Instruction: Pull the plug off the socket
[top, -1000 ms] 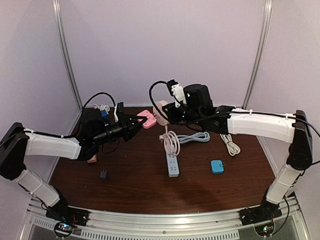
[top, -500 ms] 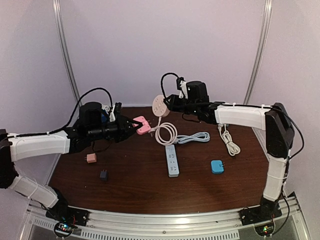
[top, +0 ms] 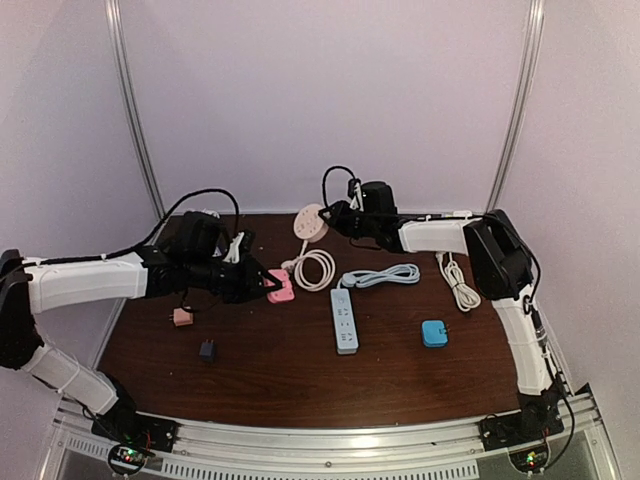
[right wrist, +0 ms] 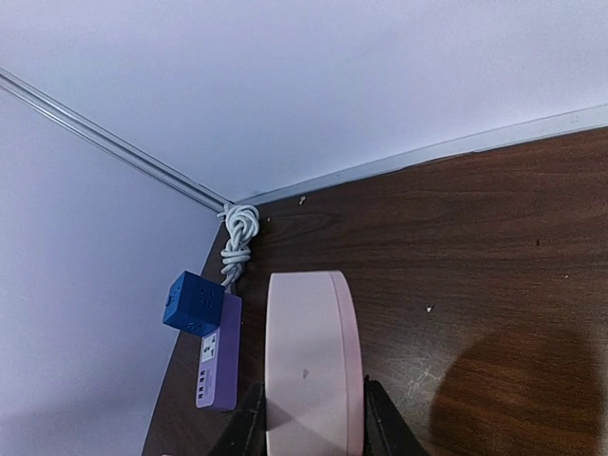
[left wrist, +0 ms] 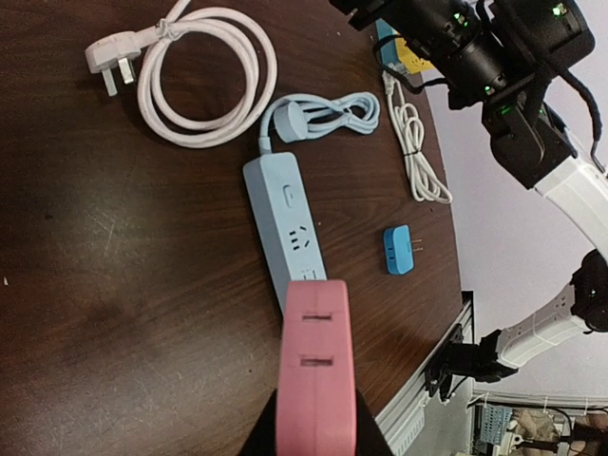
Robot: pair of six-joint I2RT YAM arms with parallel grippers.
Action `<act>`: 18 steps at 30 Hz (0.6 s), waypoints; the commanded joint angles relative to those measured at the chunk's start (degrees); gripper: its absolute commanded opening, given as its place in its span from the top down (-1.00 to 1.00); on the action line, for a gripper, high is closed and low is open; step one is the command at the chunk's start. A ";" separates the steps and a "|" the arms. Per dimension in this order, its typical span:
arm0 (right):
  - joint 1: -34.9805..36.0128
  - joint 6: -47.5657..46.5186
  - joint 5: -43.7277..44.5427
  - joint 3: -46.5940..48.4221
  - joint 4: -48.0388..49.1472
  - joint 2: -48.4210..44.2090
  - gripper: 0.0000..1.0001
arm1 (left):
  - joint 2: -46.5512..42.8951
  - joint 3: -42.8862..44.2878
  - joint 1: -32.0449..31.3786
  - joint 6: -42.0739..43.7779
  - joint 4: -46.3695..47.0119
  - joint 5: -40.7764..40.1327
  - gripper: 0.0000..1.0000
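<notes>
one pink plug (left wrist: 313,380), one round socket (right wrist: 309,370)

Top external sits high behind your arm bases and looks down and forward. It gets the whole surface (top: 250,370), with the blue power strip (top: 345,322) near centre. Left wrist cam hovers low, left of the power strip, facing across it toward the right arm (left wrist: 494,76). The pink plug (left wrist: 313,380) fills its bottom edge. Right wrist cam is beyond the power strip, very close on the round socket (right wrist: 309,370), facing the far-left corner. Top and left wrist share the power strip. Top and right wrist share the round socket.
</notes>
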 commanded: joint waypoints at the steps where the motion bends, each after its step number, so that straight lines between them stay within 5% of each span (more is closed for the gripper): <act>1: -1.51 5.81 -5.25 4.85 7.36 3.10 1.00 | 2.30 1.17 0.31 2.98 0.55 3.23 1.00; 9: -3.33 6.15 -6.86 6.49 4.02 6.44 0.62 | 6.89 1.59 0.31 4.29 0.85 4.40 1.00; 18: -3.93 1.46 -6.70 6.60 -3.12 5.78 -0.36 | 9.65 1.30 0.31 4.33 2.03 3.23 1.00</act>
